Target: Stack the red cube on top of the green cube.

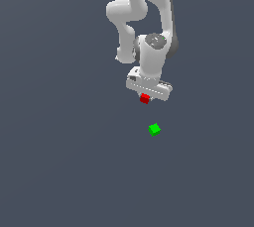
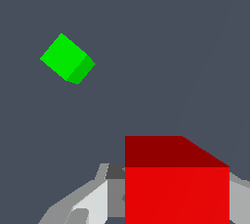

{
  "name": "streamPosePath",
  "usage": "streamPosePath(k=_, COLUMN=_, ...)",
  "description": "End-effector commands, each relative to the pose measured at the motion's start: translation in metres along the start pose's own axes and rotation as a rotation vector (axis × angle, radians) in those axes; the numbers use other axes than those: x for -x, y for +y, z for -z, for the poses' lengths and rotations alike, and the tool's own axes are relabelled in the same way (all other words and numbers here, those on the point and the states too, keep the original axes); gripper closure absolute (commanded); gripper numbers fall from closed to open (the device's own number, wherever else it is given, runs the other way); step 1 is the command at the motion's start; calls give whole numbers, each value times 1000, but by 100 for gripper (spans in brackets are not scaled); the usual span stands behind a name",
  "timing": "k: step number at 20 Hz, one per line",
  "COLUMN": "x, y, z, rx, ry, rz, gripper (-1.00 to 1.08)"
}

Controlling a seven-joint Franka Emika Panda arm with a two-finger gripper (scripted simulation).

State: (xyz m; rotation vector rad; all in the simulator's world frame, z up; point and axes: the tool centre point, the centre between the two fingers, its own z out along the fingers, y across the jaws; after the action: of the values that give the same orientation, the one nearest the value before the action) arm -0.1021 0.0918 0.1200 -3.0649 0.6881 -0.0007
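The red cube (image 1: 144, 98) sits just under the white gripper (image 1: 145, 97), held between its fingers. In the wrist view the red cube (image 2: 177, 181) fills the near part of the picture with a grey-white finger (image 2: 83, 201) on one side and another at the opposite edge, so the gripper (image 2: 171, 203) is shut on it. The green cube (image 1: 155, 130) rests alone on the dark grey floor, a short way below and slightly toward the exterior view's right of the gripper. From the wrist, the green cube (image 2: 67, 58) shows apart from the red one, turned at an angle.
The white arm (image 1: 144, 18) comes down from the top of the exterior view. Around the cubes there is only plain dark grey floor (image 1: 59, 161).
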Motion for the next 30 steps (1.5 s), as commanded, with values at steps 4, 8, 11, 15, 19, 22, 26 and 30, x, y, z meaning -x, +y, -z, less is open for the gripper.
streamPosePath(k=4, x=-1, y=-1, z=-1, rx=0, ry=0, rz=0, gripper=108)
streamPosePath(k=8, x=-7, y=-7, z=-5, rx=0, ry=0, rz=0, gripper=108)
streamPosePath(k=11, x=-13, y=-13, z=-9, rx=0, ry=0, rz=0, gripper=108)
streamPosePath(k=15, x=-26, y=-26, z=-18, rx=0, ry=0, rz=0, gripper=108)
streamPosePath(k=19, x=-42, y=-41, z=-28, rx=0, ry=0, rz=0, gripper=108)
streamPosePath(k=22, x=-56, y=-55, z=-37, rx=0, ry=0, rz=0, gripper=108)
streamPosePath(k=26, x=-71, y=-70, z=-46, rx=0, ry=0, rz=0, gripper=108)
streamPosePath(k=30, x=-82, y=-80, z=-53, rx=0, ry=0, rz=0, gripper=108)
